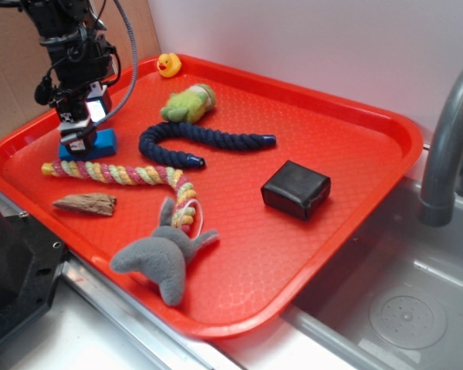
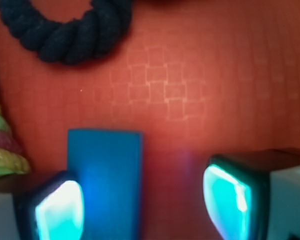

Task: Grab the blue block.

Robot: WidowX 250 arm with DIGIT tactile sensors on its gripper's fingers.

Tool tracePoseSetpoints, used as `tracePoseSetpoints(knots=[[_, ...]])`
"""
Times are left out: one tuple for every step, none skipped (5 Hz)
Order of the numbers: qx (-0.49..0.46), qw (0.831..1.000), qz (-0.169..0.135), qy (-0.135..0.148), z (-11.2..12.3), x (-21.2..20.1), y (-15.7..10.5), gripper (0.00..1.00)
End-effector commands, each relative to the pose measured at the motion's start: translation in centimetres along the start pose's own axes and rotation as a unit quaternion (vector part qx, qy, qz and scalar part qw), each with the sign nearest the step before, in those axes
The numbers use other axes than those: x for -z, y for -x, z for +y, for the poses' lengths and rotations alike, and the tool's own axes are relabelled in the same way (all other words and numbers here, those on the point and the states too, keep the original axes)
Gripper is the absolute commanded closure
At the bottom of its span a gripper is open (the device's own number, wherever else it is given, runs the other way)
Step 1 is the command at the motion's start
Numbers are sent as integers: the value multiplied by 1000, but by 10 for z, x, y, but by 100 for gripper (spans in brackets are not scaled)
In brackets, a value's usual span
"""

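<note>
The blue block lies flat on the red tray near its far-left edge. My gripper hangs straight down over it, low, and hides its left end. From the wrist, the blue block runs lengthwise between my fingers, close against the left pad. A wide strip of red tray separates it from the right pad. My gripper is open, straddling the block without squeezing it.
A dark navy rope curves just right of the block, and its coil shows at the wrist view's top. A multicoloured rope, wood piece, grey plush, black box, green toy and yellow duck share the tray. A sink lies right.
</note>
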State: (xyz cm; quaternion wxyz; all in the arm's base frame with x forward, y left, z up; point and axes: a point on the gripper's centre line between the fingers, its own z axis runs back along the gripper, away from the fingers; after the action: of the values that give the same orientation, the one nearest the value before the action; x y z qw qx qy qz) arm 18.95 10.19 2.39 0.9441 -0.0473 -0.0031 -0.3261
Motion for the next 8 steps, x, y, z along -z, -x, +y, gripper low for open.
tracePoseSetpoints(knots=[[-51,998,-15,-25,-9,-2,-7,0],[-58,998,1,-24,-7,6,-9,12],[-72,997,24,-19,1,17,-9,100],[-86,996,28,-22,6,16,-5,100],[-160,987,-6,-32,13,-27,1,100],[-279,956,-37,-82,9,-77,2,100],[-370,922,-75,-83,-17,-124,-7,100],[-380,918,-74,-84,-30,-168,-18,100]])
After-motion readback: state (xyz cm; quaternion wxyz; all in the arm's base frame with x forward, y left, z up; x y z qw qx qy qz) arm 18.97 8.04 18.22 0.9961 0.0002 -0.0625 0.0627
